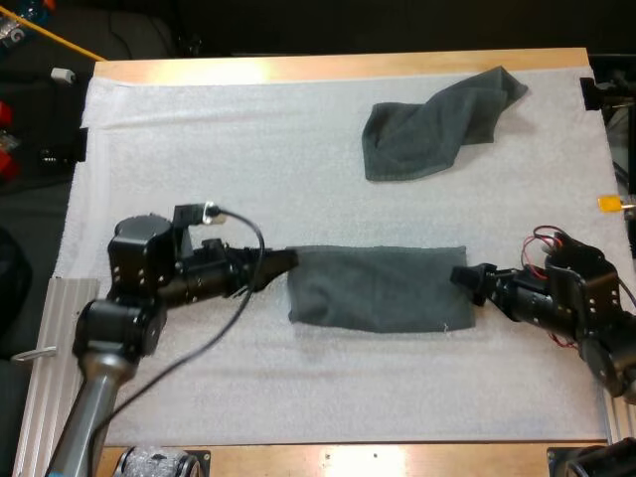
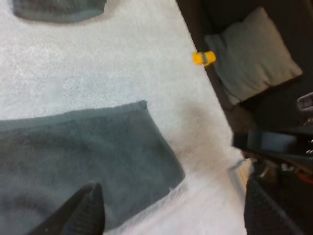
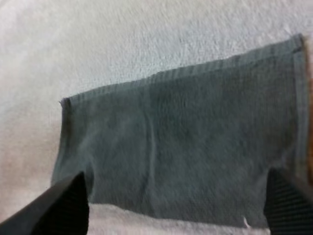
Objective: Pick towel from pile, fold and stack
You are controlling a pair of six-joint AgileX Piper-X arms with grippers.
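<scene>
Towel (image 1: pixel 378 288) is lying flat as a long rectangle at the middle of the white mat (image 1: pixel 229 139). The crumpled towel (image 1: pixel 437 124) is sitting at about 1 o'clock from it, well apart. The left gripper (image 1: pixel 288 263) is hovering at the flat towel's 9 o'clock edge, and the right gripper (image 1: pixel 460 276) at its 3 o'clock edge. Both pairs of fingers are standing wide apart and gripping nothing: the left fingers (image 2: pixel 85 210) over the cloth, the right fingers (image 3: pixel 68 205) at its short edge. I am judging that a fold is beginning. To do it well, one gripper should be pinching low at the short edge, catching every layer, lifting only a little and laying it squarely on the opposite edge, while the other is pinning the cloth.
</scene>
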